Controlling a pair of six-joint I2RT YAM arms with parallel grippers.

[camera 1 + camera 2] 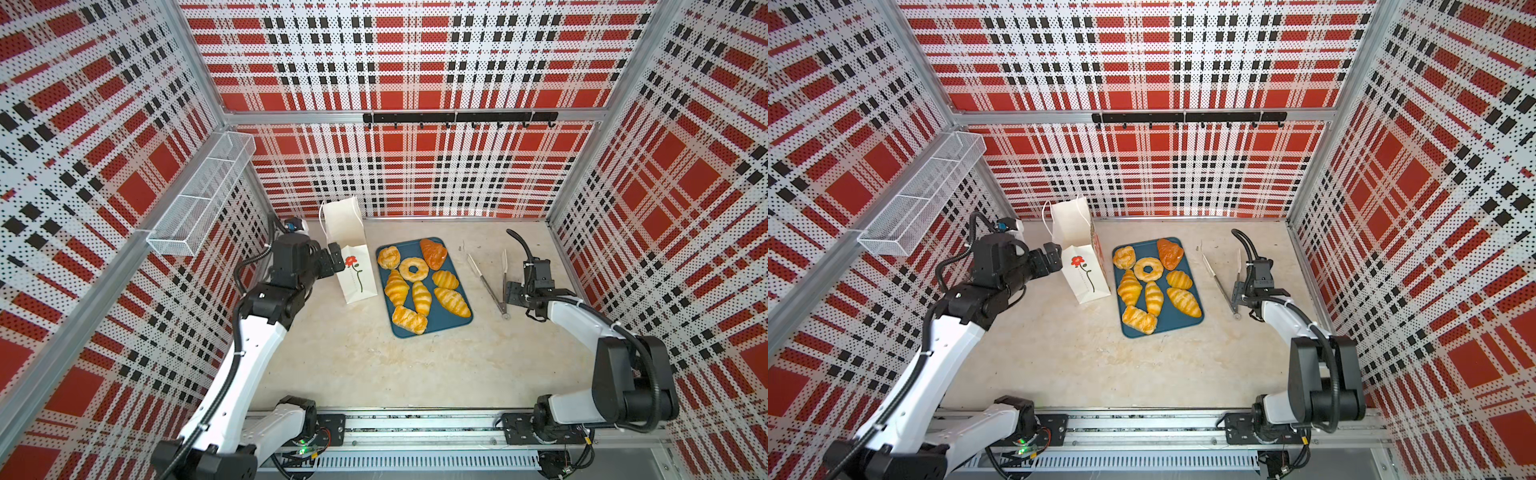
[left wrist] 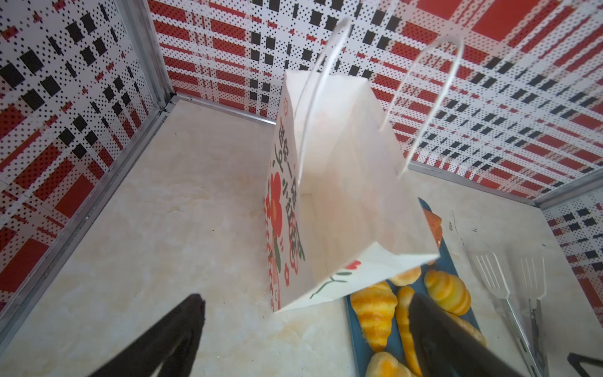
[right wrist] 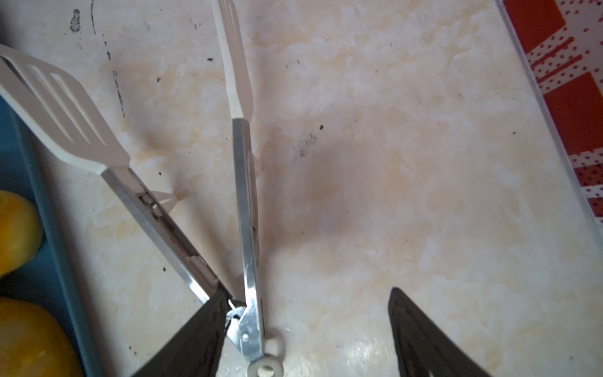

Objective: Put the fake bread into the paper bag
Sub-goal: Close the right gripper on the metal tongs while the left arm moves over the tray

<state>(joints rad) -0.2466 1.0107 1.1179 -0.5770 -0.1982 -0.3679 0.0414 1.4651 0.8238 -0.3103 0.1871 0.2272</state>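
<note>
Left claw spread beside paper bag — long axis vertical, mouth up — right claw spread.

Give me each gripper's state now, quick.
Left gripper: open, holding nothing, facing the paper bag.
Right gripper: open around the hinge end of the tongs, not gripping.

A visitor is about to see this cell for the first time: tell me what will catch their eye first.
Loud red, black and white plaid walls enclose everything. Next comes the golden fake bread on a blue tray mid-table, with the white paper bag standing at its left beside the open left gripper. Right of the tray, the open right gripper straddles the tongs at their hinge.
</note>
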